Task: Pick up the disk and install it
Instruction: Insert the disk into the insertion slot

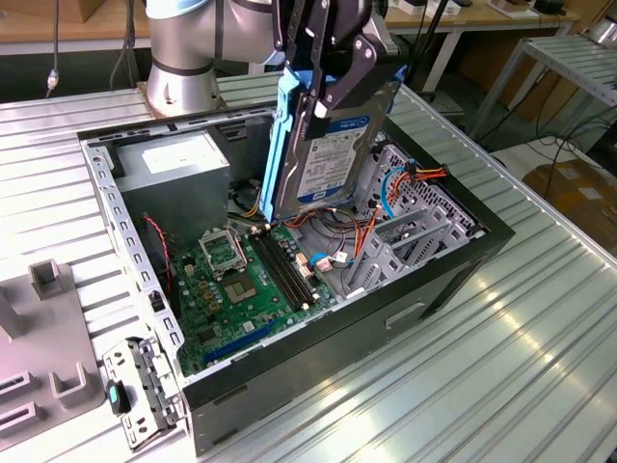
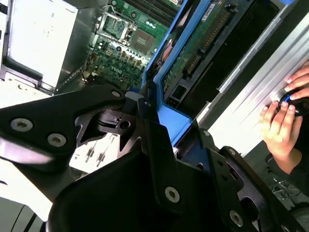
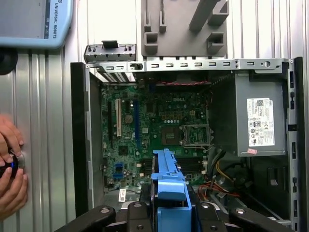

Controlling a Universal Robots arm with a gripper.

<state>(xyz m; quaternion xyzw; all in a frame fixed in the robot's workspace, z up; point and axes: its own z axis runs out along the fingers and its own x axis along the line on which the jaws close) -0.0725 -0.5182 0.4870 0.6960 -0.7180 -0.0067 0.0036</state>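
A: Nearest in both wrist views: black bolted-link gripper (image 3: 169, 205) (image 2: 174, 130). Fingers?

B: Fingers (image 1: 359, 60) clamped on the disk (image 1: 333, 154), a flat silver-grey metal hard drive with a white-blue-black label and blue plastic rails. One finger presses each broad face.

A: Where is the disk?

B: Held on edge, tilted, in the air over the open black computer case (image 1: 289, 362). It's above the green motherboard (image 1: 231, 289), toward the far side. The label faces the exterior view's right. Its lower corner hangs well above the memory slots; it doesn't touch. In the second wrist view the disk (image 2: 203, 43) shows its green circuit side.

A: Inside the case?

B: Large grey metal power-supply box with a white sticker (image 1: 178, 169) in the far corner, on the exterior view's left. Orange and red cables (image 1: 424, 174) on the exterior view's right, just beside the disk.

A: Outside?

B: Ribbed aluminium worktop (image 1: 501, 367) under everything. Small metal cage with a blue plastic latch (image 1: 145, 395) lies near, on the exterior view's left, just beside the case's corner. Grey moulded fixture block (image 1: 48, 338) is further left. A person's hand (image 3: 10, 186) rests on a small dark round knob (image 2: 292, 101) on the worktop beside the case.
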